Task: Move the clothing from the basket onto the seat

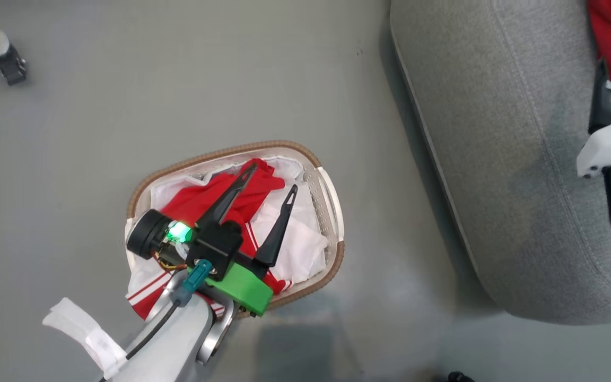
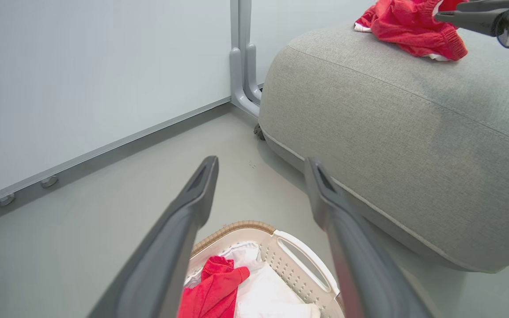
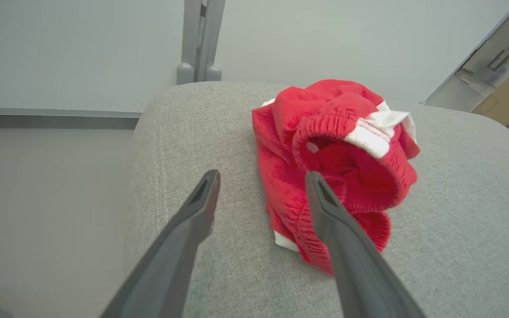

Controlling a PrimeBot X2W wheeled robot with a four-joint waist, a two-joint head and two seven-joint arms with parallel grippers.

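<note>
One basket (image 1: 332, 212), one seat (image 1: 496, 159), two heaps of clothing (image 1: 263, 185).

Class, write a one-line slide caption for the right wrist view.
Open right gripper facing a crumpled red garment that lies on the grey seat.

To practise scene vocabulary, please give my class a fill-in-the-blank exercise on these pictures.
The red shorts lie on the grey ____.
The left hand above the basket is ____, not shut.
In the basket lies a ____ garment with white stripes.
Missing words: seat; open; red.
</note>
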